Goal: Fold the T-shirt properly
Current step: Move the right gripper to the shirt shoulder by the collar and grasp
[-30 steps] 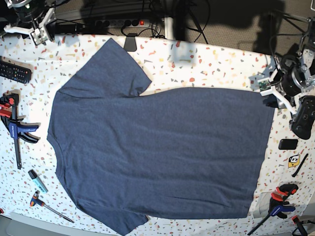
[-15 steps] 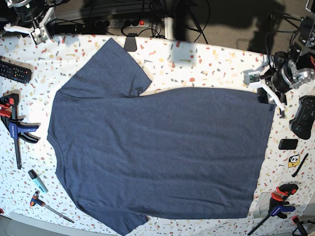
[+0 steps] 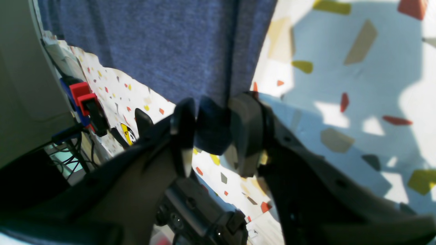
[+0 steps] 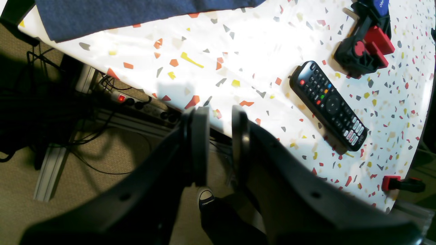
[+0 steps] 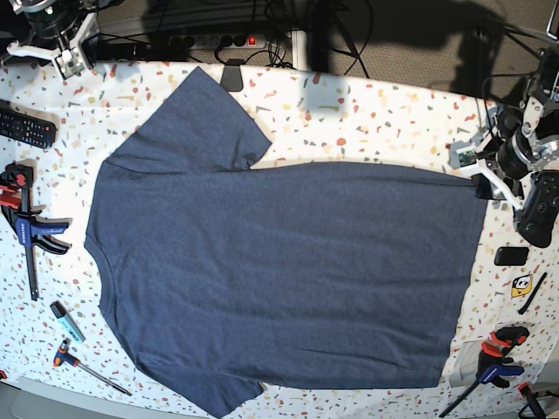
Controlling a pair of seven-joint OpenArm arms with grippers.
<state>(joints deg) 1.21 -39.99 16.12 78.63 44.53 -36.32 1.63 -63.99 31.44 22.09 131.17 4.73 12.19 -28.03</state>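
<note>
lying flat across the middle of the speckled counter (image 5: 367, 113), the t-shirt (image 5: 288, 271) takes up most of the surface, plain navy side up, collar toward the blue clamp (image 5: 31, 229) and hem toward the game controller (image 5: 541, 208). one sleeve fans out away from the shirt body toward the power strip (image 5: 214, 39) beyond the counter edge; the other pokes off the opposite side of the body.

it reads as a light, limp cotton knit that will drape and sag wherever it is unsupported, and stretch rather than slide if dragged by one point. judged from that, corners and hem edges are the sensible places to pinch, with both layers caught together so the back does not trail.

the left gripper (image 3: 211, 134) is at the hem corner nearest the game controller, and the wrist view shows the navy cloth not yet pinched by its parted pads, so it is not yet grasping the t-shirt there. the right gripper (image 4: 218, 143) hangs well apart from the shirt, past the sleeve and out over the counter edge near the remote (image 4: 328, 105); its pads stand a little apart with nothing between them.
</note>
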